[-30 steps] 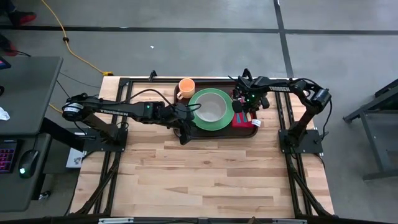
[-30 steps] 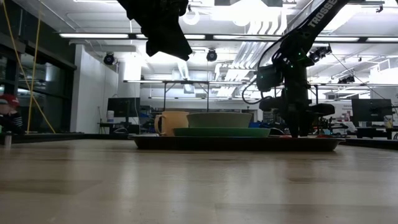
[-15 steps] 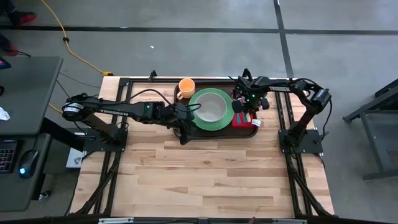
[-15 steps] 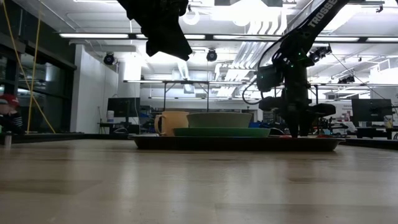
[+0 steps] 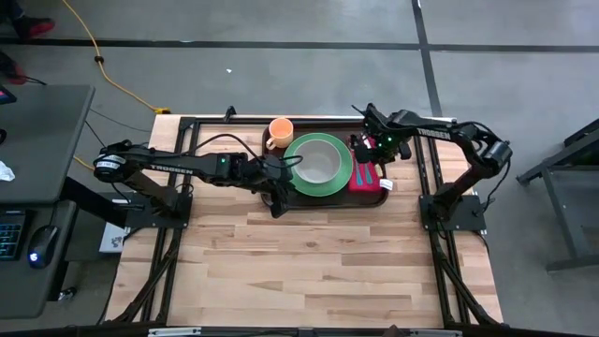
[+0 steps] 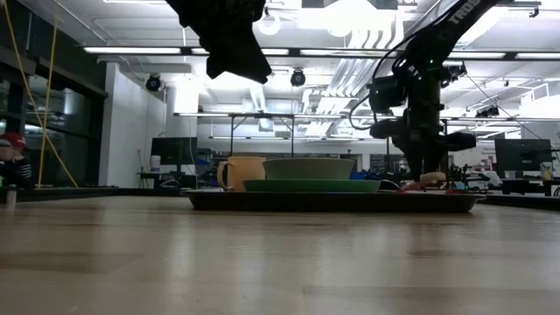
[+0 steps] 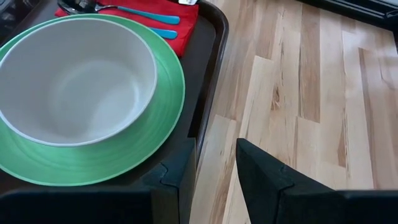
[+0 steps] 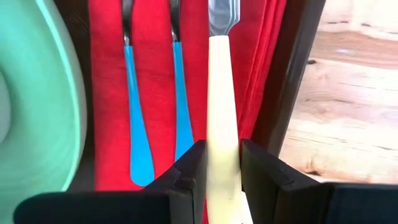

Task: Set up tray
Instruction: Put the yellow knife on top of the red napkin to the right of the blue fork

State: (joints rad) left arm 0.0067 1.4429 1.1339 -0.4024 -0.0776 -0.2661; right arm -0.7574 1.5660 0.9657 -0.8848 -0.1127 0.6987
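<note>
The dark brown tray lies at the far middle of the table. On it stand an orange mug and a green plate with a pale bowl. At its right end a red napkin carries two blue-handled utensils. My right gripper points down over the napkin, shut on a cream-handled knife. My left gripper hangs open, high above the tray's near rim, with nothing between its fingers. My right gripper pinches the knife's cream handle between its two fingers, which lie across the handle. The fingers come from above, pointing down. The knife lies about level over the napkin's right part and seems lifted a little off it, blade away from the fingers.
The tray's raised right rim runs close beside the knife, with bare wood beyond it. The near half of the table is bare wood. A black frame borders the table's sides and far edge.
My right gripper has risen a little above the napkin in the last half second, still shut on the knife. The cream handle now shows under the fingers in the low view, above the tray's rim.
</note>
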